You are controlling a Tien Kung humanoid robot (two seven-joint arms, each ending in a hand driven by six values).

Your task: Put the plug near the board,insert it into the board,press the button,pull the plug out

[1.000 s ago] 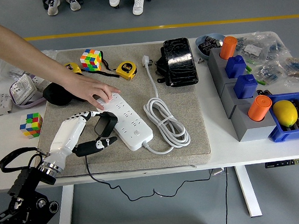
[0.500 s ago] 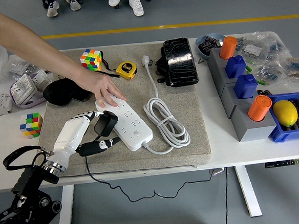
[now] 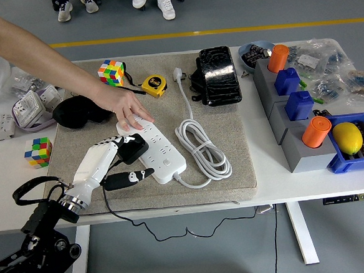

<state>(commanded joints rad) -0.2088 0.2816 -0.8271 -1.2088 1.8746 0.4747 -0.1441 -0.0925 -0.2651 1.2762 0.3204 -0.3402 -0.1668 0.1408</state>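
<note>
The white table point(image 3: 174, 202) carries a grey felt mat point(image 3: 234, 164), and the robot's left hand point(image 3: 109, 163) reaches in over the mat's near left part from the lower left corner of the view; the right arm is not to be seen. Just beyond and to the right of this hand lies the white power board point(image 3: 161, 151), set aslant on the mat, with its coiled white cable point(image 3: 203, 149) further right and the cable's own white plug point(image 3: 177, 74) far beyond. A person's arm comes in from the upper left, and the person's hand point(image 3: 129, 109) presses flat on the far end of the board, just beyond the robot's fingers. Far to the right of the hand stand a grey block point(image 3: 295, 142) with orange and blue pieces on it and a blue bin holding a lemon point(image 3: 347, 137). A black case point(image 3: 216, 75) lies well beyond and to the right. To the hand's left sits a small colour cube point(image 3: 37, 151); a second cube point(image 3: 111, 73) and a yellow tape measure point(image 3: 154, 85) lie beyond it. The hand's fingers are curled round the black plug point(image 3: 133, 148), thumb stretched out below, holding it at the board's left edge, touching or just over it; whether the pins are in a socket cannot be told. The plug's black cord point(image 3: 122, 219) trails down over the table's near edge.
</note>
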